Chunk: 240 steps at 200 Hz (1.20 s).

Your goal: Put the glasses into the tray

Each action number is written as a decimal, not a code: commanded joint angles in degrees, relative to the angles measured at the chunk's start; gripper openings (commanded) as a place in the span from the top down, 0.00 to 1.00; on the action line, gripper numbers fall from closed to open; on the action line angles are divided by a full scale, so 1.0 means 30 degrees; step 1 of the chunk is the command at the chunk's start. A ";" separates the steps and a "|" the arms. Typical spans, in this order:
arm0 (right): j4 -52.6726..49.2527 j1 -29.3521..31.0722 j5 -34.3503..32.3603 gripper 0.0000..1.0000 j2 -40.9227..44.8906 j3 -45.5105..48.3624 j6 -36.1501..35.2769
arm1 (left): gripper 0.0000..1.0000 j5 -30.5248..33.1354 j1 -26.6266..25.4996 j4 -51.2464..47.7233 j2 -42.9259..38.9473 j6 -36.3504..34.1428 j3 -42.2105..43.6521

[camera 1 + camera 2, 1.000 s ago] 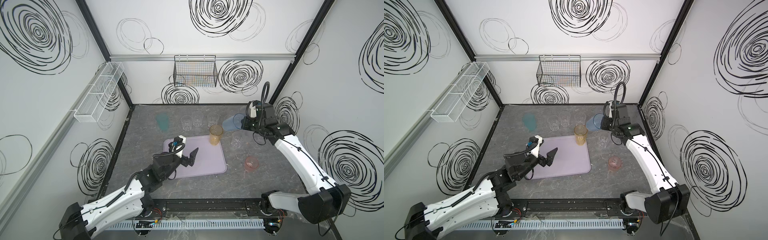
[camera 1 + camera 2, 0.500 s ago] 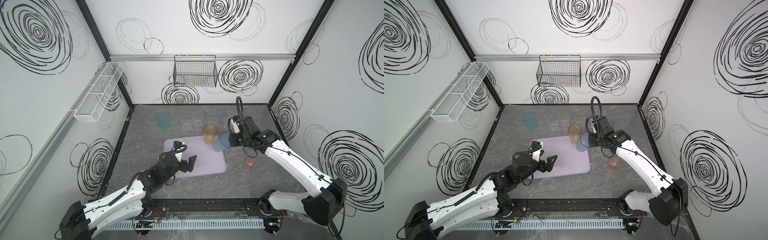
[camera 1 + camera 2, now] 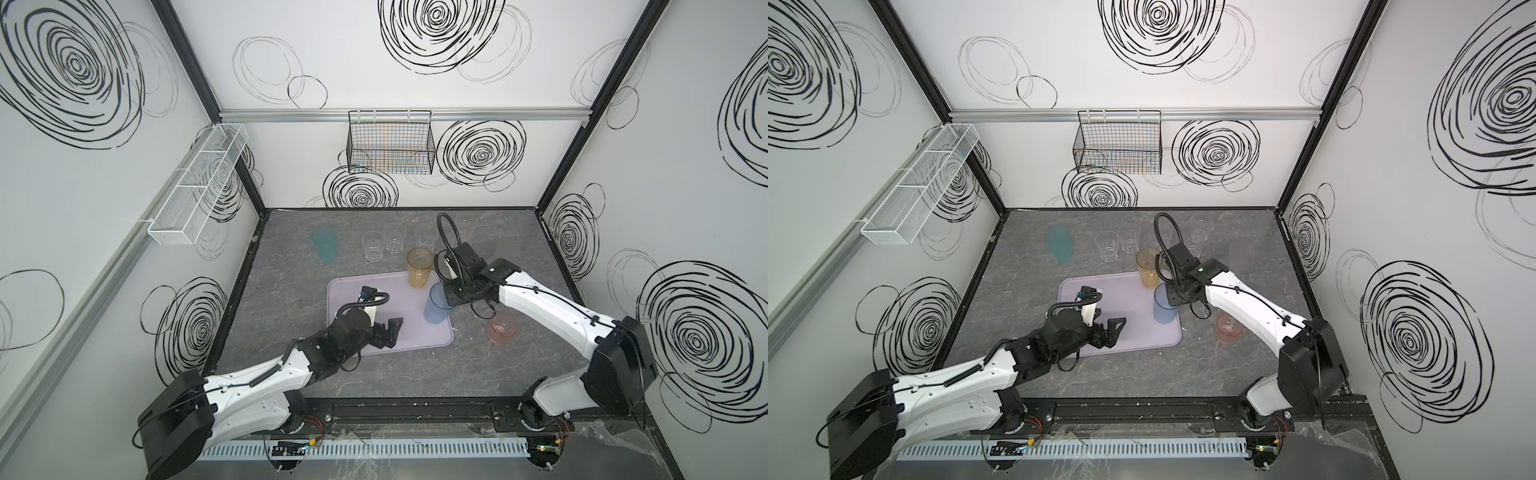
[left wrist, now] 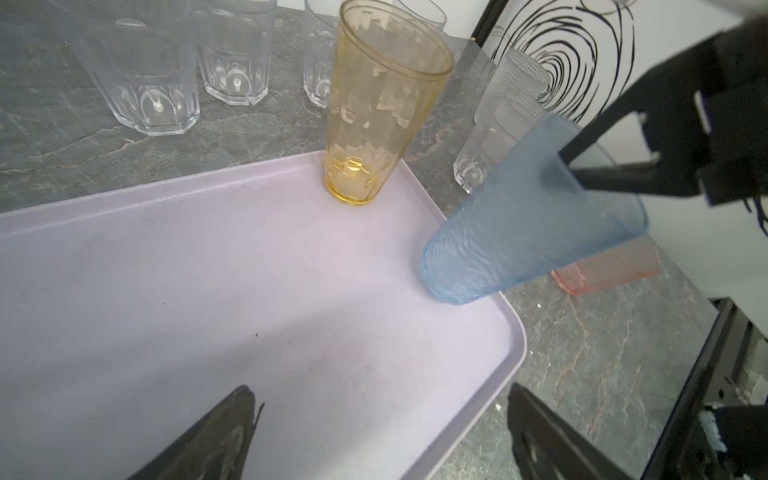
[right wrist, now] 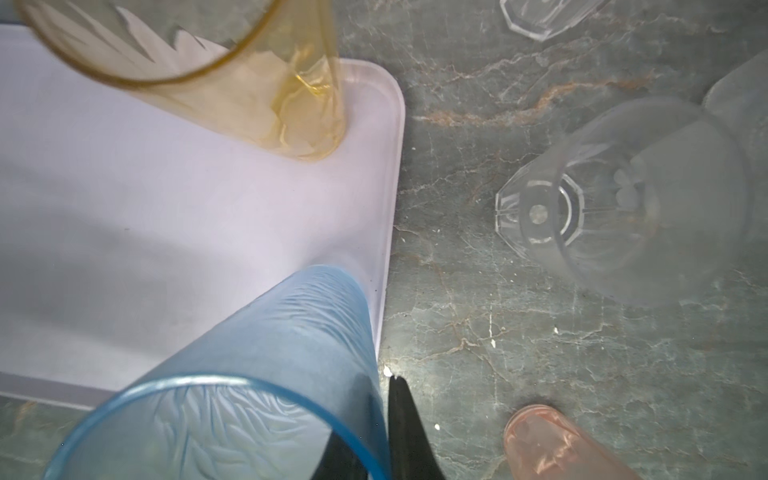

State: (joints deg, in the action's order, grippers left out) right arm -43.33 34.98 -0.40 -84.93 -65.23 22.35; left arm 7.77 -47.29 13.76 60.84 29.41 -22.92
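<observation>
The right hand pinches the rim of the blue glass, one finger inside, one outside. The glass is tilted, its base over the right edge of the tray; contact with the tray cannot be determined. The amber glass stands upright in the tray's far right corner. The left hand hangs over the tray's near part, fingers spread, empty. The pink glass, teal glass and clear glasses stand on the desk outside the tray

Blue glass in pincer, at tray edge
</observation>
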 commanded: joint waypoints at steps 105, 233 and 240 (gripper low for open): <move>0.0777 -0.0512 -0.0921 0.99 -0.0791 -0.0331 -0.0184 | 0.16 -0.2411 0.3659 0.3694 1.1513 0.0317 -0.7612; 0.1075 -0.0901 -0.1172 0.99 -0.1188 -0.0839 -0.0198 | 0.23 -0.2345 0.2919 0.3426 1.4370 -0.0241 -1.0451; 0.1080 -0.0909 -0.1183 0.99 -0.1247 -0.0919 -0.0190 | 0.24 -0.2410 0.2825 0.3423 1.4476 -0.0266 -1.0579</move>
State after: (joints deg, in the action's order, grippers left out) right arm -39.99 32.71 -1.63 -87.20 -66.37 22.02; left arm 1.26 -37.63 22.33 103.20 29.41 -52.27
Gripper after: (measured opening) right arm 0.100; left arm 0.769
